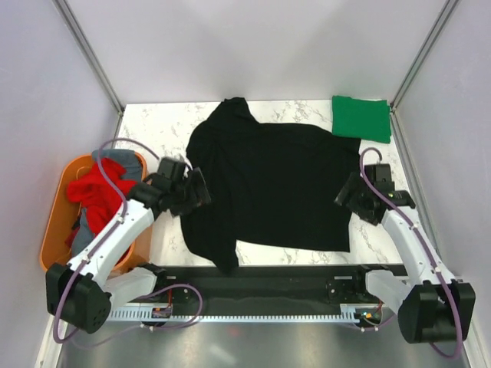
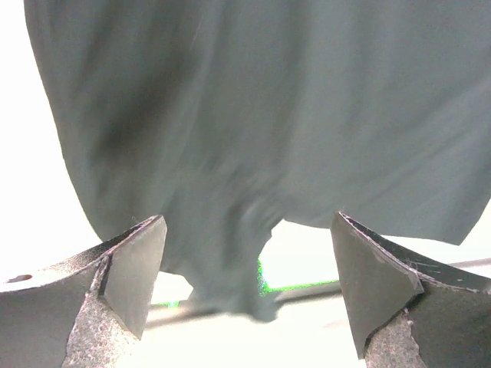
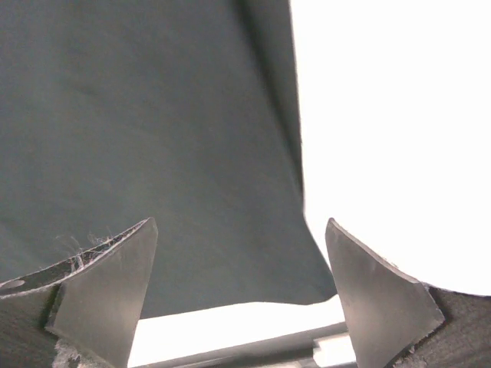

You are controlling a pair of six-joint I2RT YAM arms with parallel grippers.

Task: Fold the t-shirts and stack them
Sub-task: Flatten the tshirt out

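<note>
The black t-shirt [image 1: 268, 180] lies spread out on the marble table [image 1: 165, 126], with one sleeve bunched at the back and a corner hanging at the near edge. My left gripper [image 1: 199, 192] is open and empty at the shirt's left edge; in the left wrist view [image 2: 249, 287] the cloth [image 2: 268, 115] lies just ahead of the jaws. My right gripper [image 1: 347, 198] is open and empty at the shirt's right edge; in the right wrist view [image 3: 242, 299] the shirt's corner [image 3: 153, 138] lies ahead of it. The folded green t-shirt [image 1: 360, 117] sits at the back right corner. The red t-shirt [image 1: 98, 193] and the grey t-shirt [image 1: 123, 163] lie in the tub.
An orange plastic tub [image 1: 55, 222] stands on the table's left side, beside my left arm. Grey walls close in the table at the back and sides. A black rail [image 1: 268, 282] runs along the near edge between the arm bases.
</note>
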